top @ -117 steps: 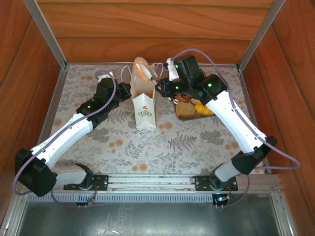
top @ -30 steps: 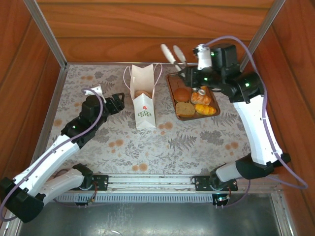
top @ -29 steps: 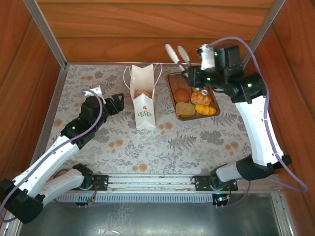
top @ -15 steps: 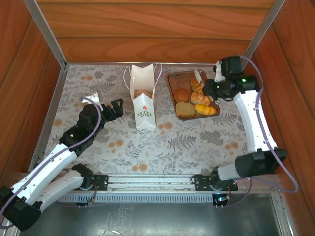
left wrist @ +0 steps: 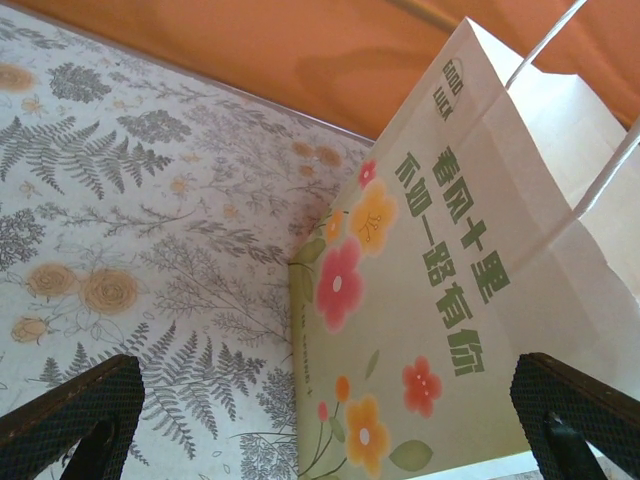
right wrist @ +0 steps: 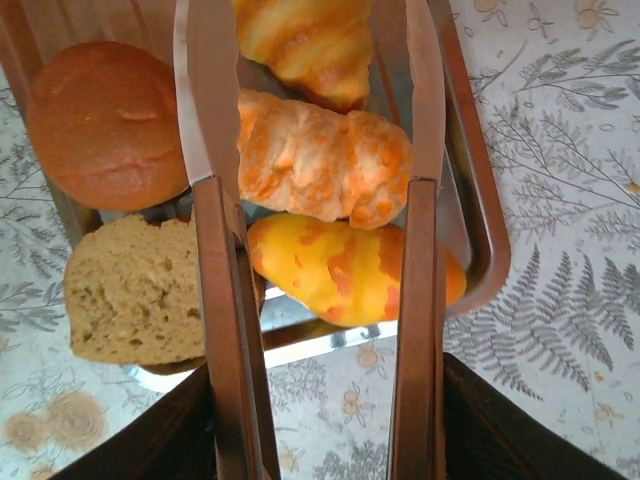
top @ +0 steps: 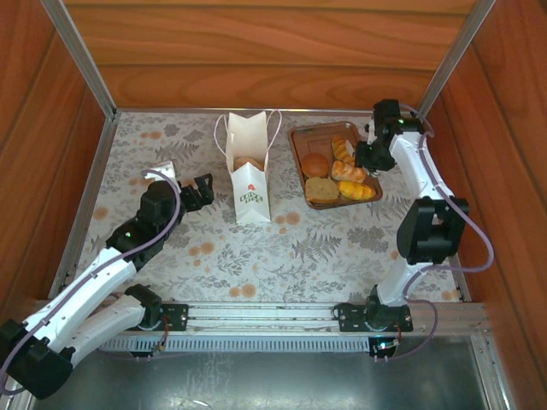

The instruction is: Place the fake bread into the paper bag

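The right pincer [right wrist: 315,120] is hanging over the tray [right wrist: 485,250] with its jaws apart, straddling a twisted roll [right wrist: 322,160] — not yet pinching it, we are judging. Around the roll are lying a croissant [right wrist: 305,35], a bun [right wrist: 105,120], a slice [right wrist: 135,290] and a yellow loaf [right wrist: 350,270]; one more piece [top: 248,161] is showing inside the bag [top: 249,192]. We are taking the roll for light, stiff and glossy, so slippery, and are favouring a hold across its narrow middle. The left pincer [top: 201,190] is standing wide open just beside the bag, holding nothing. On the bag's side, green characters are reading 春风十里不如一路有你 among printed flowers — the front logo is proving too small to read.
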